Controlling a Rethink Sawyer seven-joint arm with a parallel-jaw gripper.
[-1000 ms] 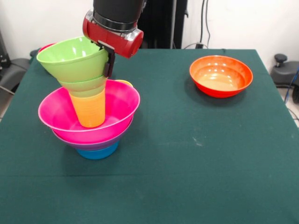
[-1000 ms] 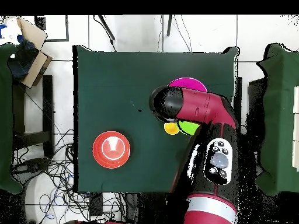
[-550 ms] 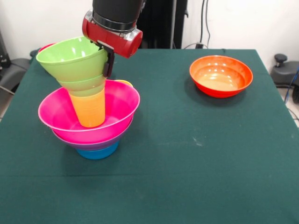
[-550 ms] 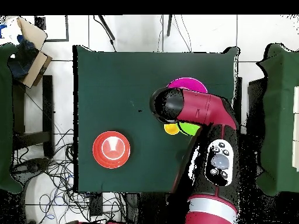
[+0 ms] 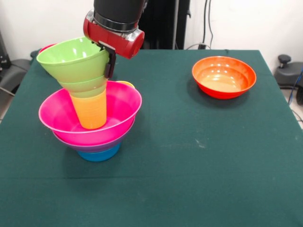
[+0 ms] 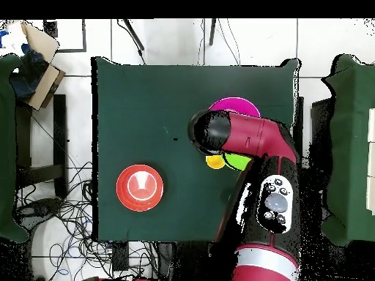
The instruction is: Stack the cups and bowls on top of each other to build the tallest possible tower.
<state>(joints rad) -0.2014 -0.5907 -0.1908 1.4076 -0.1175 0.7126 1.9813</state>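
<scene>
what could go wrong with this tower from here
1. The big lime green bowl sits tilted on the smaller green bowl over the orange-yellow cup. With the tool at its rim, pulling away could tip it off.
2. That narrow cup hangs over the wide pink bowl, held with the green bowls by the gripper, so a bad release could topple the whole upper stack.
3. The orange bowl lies far across the table; adding it on top of a leaning pile likely risks collapse.

Bowls show: pink [image 5: 120,106], purple [image 5: 94,146], blue [image 5: 99,155], two green [image 5: 75,59], orange [image 5: 223,76], with a red and a yellow piece partly hidden behind. One orange-yellow cup [image 5: 91,111] shows too.
</scene>
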